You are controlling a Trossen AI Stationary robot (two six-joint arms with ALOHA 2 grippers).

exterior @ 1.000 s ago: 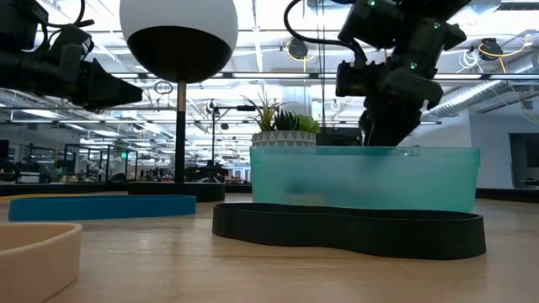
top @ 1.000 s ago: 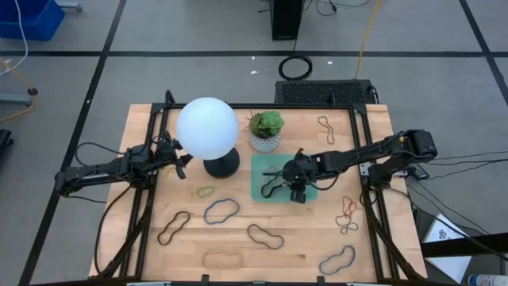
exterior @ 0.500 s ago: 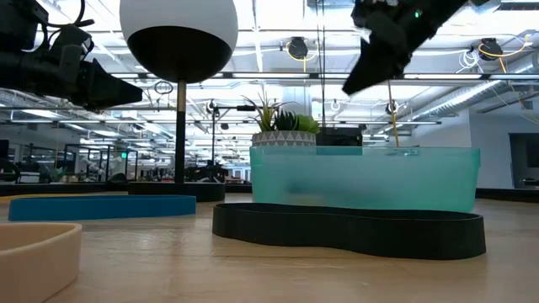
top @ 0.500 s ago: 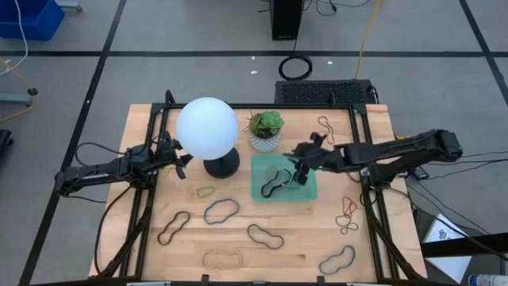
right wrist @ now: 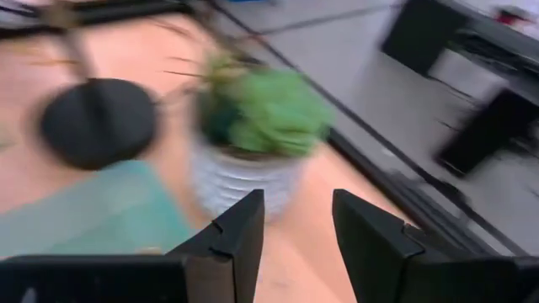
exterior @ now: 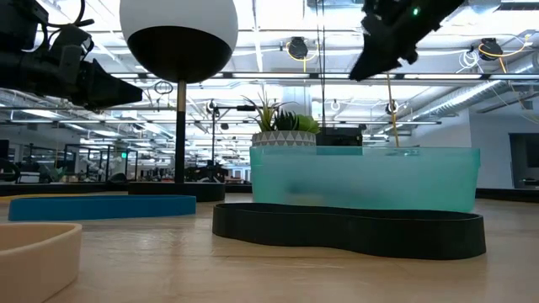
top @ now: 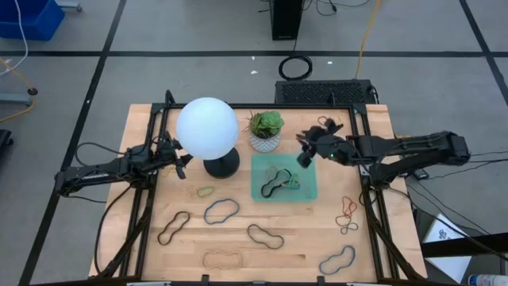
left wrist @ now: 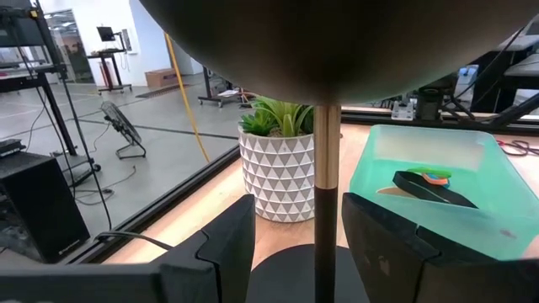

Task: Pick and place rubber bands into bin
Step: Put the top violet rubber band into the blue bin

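- The left tool [top: 184, 161] waited by the black-based white globe lamp [top: 207, 127], fingers parted, empty.
- Thin floppy rubber bands [top: 279, 180] lay inside the shallow mint-green plastic bin [top: 309, 191]; others [top: 221, 210] were scattered on the wooden desk [top: 238, 248].
- The right tool [top: 306, 151] hovered just beyond the bin's far right corner, released and empty.

Grey floor [top: 198, 75] w/ black tape lines; blue crate [top: 28, 17] top-left, black cable coil [top: 295, 67] behind wood tabletop [top: 294, 246]. Ceiling strip lights [exterior: 278, 76] in room.

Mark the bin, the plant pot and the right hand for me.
bin [top: 308, 191]: high view, bare floor near its right wall.
plant pot [top: 265, 141]: high view, white wall under the leaves.
right hand [top: 302, 148]: high view, between its open fingertips.
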